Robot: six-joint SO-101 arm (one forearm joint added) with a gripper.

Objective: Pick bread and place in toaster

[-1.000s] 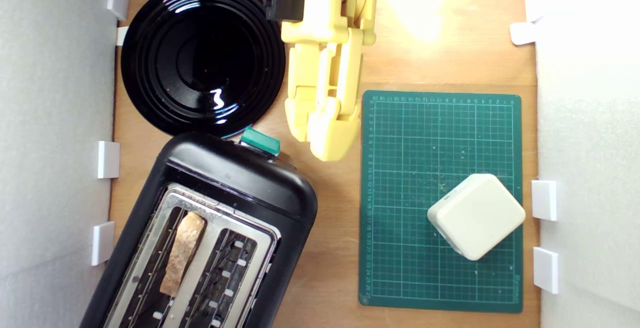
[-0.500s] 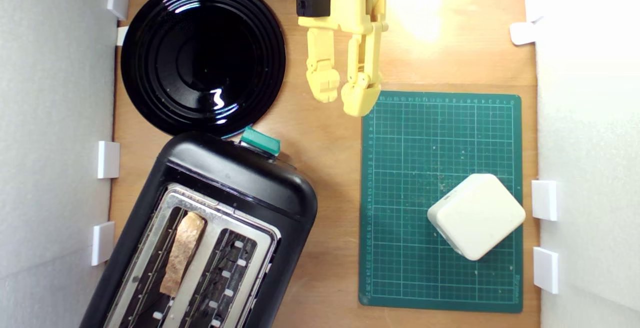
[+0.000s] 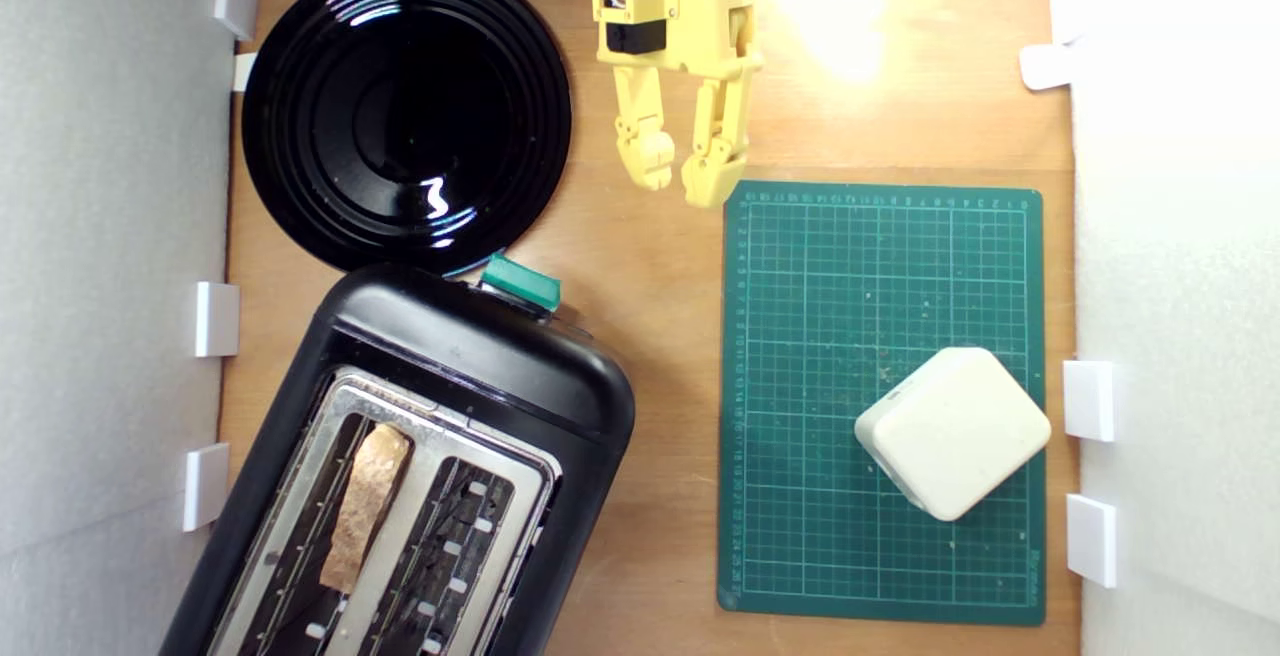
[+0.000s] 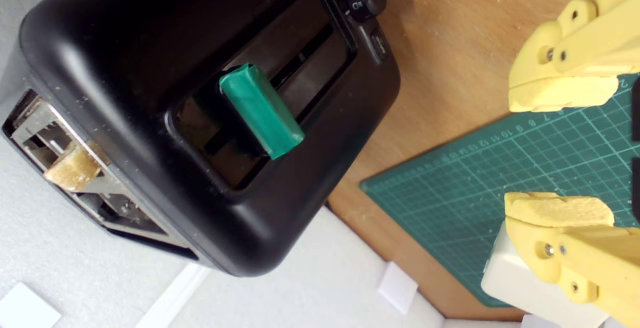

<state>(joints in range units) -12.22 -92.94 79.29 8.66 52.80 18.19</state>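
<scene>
Bread point(image 3: 364, 506) upright in toaster point(image 3: 470, 356) slot — well apart from empty, parted jaws.

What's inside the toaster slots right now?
The bread stands in the slot on the exterior view's left of the toaster, its top edge showing. The other slot shows only wire guides. The slice's lower part is hidden.

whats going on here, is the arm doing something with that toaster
A yellow robot arm's claw hangs open and empty over the wooden table, between the black plate and the green cutting mat. The bread already sits in one slot of the toaster. A cream block rests on the mat.
</scene>
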